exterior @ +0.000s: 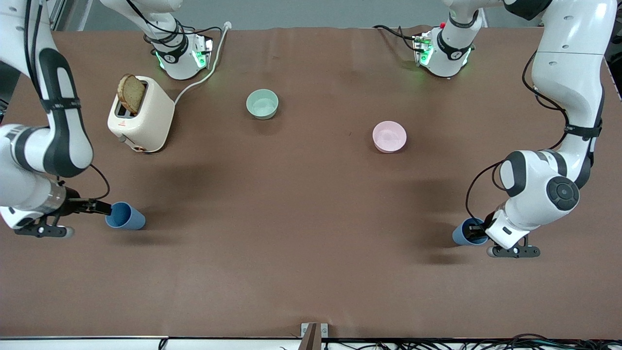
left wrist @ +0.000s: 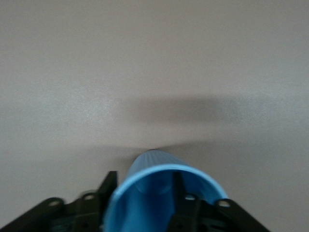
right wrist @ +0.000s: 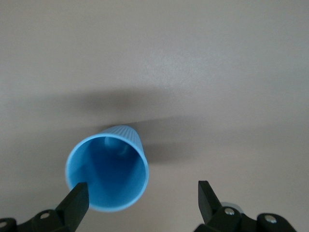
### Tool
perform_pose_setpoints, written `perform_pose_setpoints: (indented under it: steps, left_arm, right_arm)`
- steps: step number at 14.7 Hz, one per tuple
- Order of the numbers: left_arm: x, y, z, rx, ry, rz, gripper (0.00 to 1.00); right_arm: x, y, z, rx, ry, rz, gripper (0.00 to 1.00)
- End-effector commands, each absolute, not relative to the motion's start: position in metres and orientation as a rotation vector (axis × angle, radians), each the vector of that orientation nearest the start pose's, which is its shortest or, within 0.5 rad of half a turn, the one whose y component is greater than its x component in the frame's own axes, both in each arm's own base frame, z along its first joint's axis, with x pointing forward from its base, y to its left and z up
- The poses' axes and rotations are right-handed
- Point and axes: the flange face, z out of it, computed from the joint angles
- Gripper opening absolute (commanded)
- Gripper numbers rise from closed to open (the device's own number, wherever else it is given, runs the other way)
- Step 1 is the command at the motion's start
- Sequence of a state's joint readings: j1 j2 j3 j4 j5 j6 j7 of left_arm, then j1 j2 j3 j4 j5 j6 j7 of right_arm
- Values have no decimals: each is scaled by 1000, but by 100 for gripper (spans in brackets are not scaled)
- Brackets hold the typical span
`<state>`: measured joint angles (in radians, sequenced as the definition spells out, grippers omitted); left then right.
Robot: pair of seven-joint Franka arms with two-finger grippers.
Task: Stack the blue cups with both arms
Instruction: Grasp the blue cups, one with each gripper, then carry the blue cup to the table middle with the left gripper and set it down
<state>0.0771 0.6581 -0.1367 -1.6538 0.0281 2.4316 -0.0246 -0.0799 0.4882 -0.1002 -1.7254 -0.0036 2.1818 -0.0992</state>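
Note:
One blue cup (exterior: pixel 127 217) stands upright toward the right arm's end of the table, its mouth facing my right gripper (exterior: pixel 103 209). That gripper is open and its tips are above the cup's rim. In the right wrist view the cup (right wrist: pixel 108 171) stands just ahead of one fingertip (right wrist: pixel 77 195), off to one side of the gap of the gripper (right wrist: pixel 142 193). The second blue cup (exterior: pixel 462 234) stands upright at the left arm's end. My left gripper (exterior: pixel 478 233) straddles the rim of this cup (left wrist: pixel 159 166), one finger (left wrist: pixel 177 186) inside and one outside, not clamped.
A cream toaster (exterior: pixel 142 116) with a slice of bread (exterior: pixel 131 94) stands near the right arm's base. A pale green bowl (exterior: pixel 262 104) and a pink bowl (exterior: pixel 389 136) sit farther from the front camera than the cups. The toaster's white cable (exterior: pixel 204 73) runs toward the right arm's base.

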Motion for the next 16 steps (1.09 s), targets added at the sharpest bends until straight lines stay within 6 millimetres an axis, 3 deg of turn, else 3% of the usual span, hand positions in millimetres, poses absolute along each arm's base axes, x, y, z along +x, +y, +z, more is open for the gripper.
perform_pose_setpoints:
  steps: [1,3,5,8,9,11,13,14,16]
  left_arm:
    - [702,-34,252,-3189,32,-224,1]
    - [700,-48,261,-3197,3,-223,0]
    - [694,-83,279,-3207,-43,-185,0]
    - [671,-183,313,-3230,-257,-128,0]
    - [661,-223,320,-3237,-334,-129,0]
    - [638,-303,327,-3243,-459,-126,0]
    - [615,-370,315,-3241,-561,-94,0]
    - [605,-400,312,-3245,-595,-90,0]
    - [584,-445,290,-3241,-602,-63,0]
  right_arm:
    - [641,-115,287,-3178,44,22,100]
    - [636,-115,272,-3182,33,-18,100]
    - [637,-115,260,-3179,39,-10,100]
    - [638,-114,243,-3152,79,-20,88]
    - [637,-113,242,-3151,74,-13,79]
    - [636,-112,241,-3150,69,-4,52]
    - [637,-113,242,-3149,47,-6,19]
    - [637,-113,244,-3148,44,5,9]
    - [640,-111,249,-3141,42,40,1]
